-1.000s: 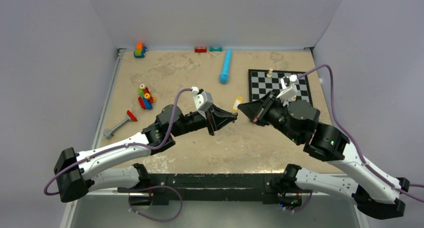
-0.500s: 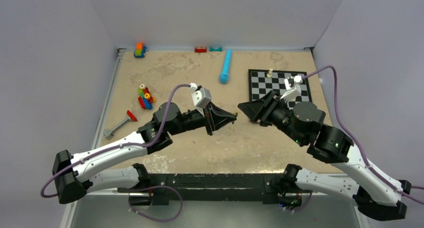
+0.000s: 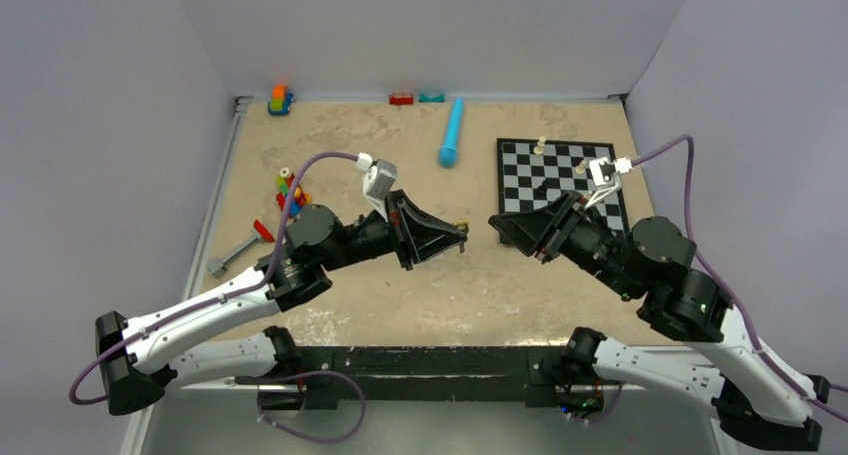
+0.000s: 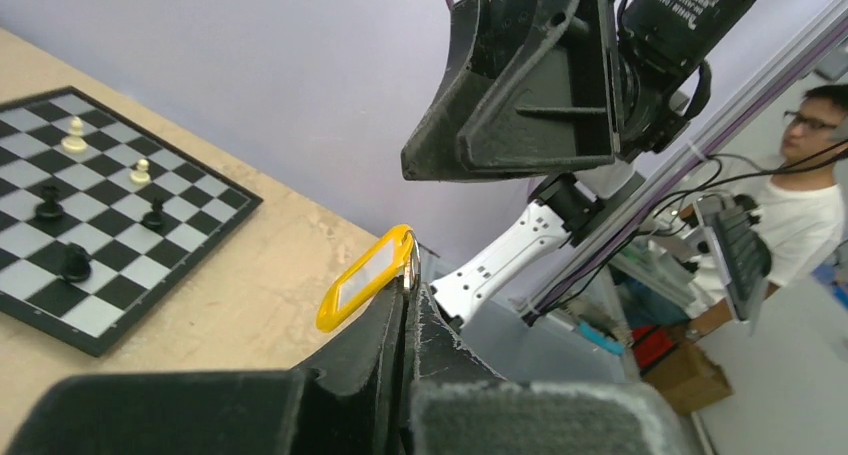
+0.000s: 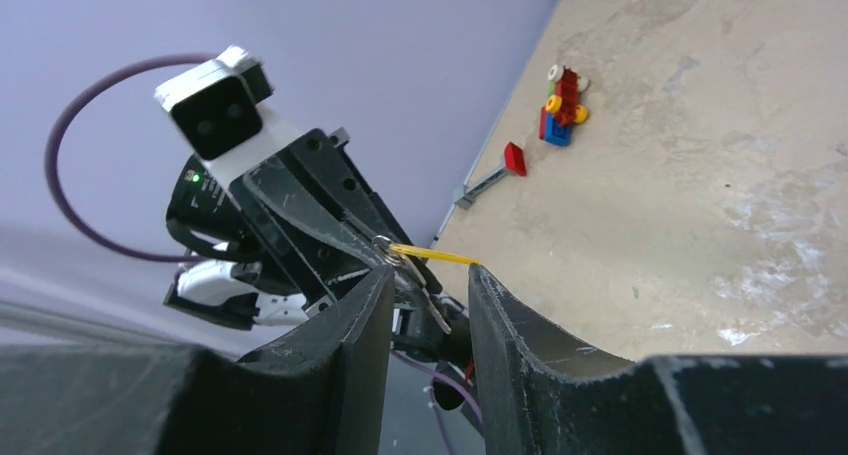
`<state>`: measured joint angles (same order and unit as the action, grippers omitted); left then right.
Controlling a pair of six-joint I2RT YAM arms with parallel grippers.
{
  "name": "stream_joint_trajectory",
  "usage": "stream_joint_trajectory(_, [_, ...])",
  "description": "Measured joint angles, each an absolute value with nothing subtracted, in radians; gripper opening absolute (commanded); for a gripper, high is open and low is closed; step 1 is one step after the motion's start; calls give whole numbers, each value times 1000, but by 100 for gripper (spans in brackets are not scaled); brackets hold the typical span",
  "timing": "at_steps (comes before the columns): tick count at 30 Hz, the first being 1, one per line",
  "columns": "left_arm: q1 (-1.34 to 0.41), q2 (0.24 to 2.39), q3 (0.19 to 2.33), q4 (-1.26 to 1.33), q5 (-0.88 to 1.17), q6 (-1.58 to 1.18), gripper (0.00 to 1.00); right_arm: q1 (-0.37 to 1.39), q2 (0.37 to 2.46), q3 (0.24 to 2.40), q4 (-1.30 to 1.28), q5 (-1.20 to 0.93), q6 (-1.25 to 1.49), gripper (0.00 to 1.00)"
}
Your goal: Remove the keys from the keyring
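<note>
Both arms are up off the counter (image 3: 480, 285), nose to nose in mid-air. The left end effector (image 4: 408, 275) is clenched hard, its fingers pressed flat together on the keyring (image 5: 383, 243), a thin metal loop pinched right at the tips. Poking out past those tips is the yellow tag (image 4: 365, 278), angled up and away.

And the keys (image 5: 428, 300): the right wrist view has them dangling just below the left end effector's tips, hanging off the ring. Silvery metal shows there, but they are too small and overlapped to tell one key from the other.

Facing it comes the right end effector (image 5: 430, 275), tips close to the left one's but apart, touching neither ring, tag nor keys. It is released, with a narrow gap between its fingers and nothing in that gap. From its own camera the keys line up with the gap but sit out beyond the fingertips.

Down on the counter behind the right end effector lies the chessboard (image 3: 560, 170), a few chess pieces (image 4: 75, 133) standing on it, white and dark. Out beyond the space between the two end effectors lies a blue tube (image 3: 451, 135). Back past the left end effector's wrist sit a clump of toy bricks (image 3: 290, 193) and a grey tool (image 3: 240, 247) with a red head.
</note>
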<state>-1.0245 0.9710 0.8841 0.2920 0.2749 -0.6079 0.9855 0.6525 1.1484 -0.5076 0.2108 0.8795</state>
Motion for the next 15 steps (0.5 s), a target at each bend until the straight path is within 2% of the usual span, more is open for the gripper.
stream_joint_trajectory(8, [-1024, 968, 884, 350, 262, -803, 0, 986, 710, 1138, -413, 31, 870, 37])
stream_joint_trajectory(15, [-1024, 968, 884, 377, 287, -876, 0, 986, 755, 1138, -365, -38, 869, 35])
